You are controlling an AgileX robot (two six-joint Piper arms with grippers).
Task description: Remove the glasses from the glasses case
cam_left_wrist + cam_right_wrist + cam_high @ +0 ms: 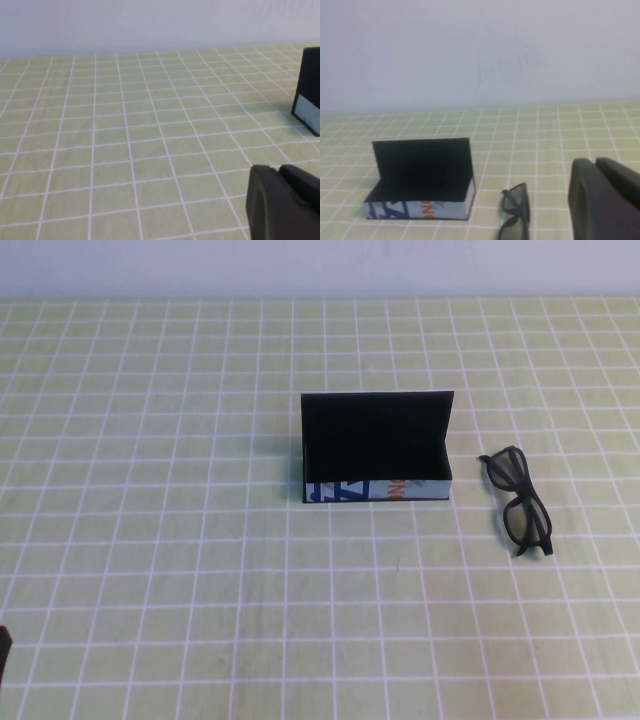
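Note:
The glasses case (378,430) stands open in the middle of the table, its black flap lid upright and its inside dark, with nothing visible in it. The printed white strip faces me. The black glasses (520,502) lie on the table just right of the case, apart from it. In the right wrist view the case (420,170) and the glasses (516,212) lie ahead of my right gripper (595,162), which is shut, holds nothing and hangs well back from both. My left gripper (280,170) is shut too, far left of the case's end (309,95).
A green cloth with a white grid (200,590) covers the table, and a pale wall (320,265) runs along its far edge. A dark sliver of the left arm (3,650) shows at the near left corner.

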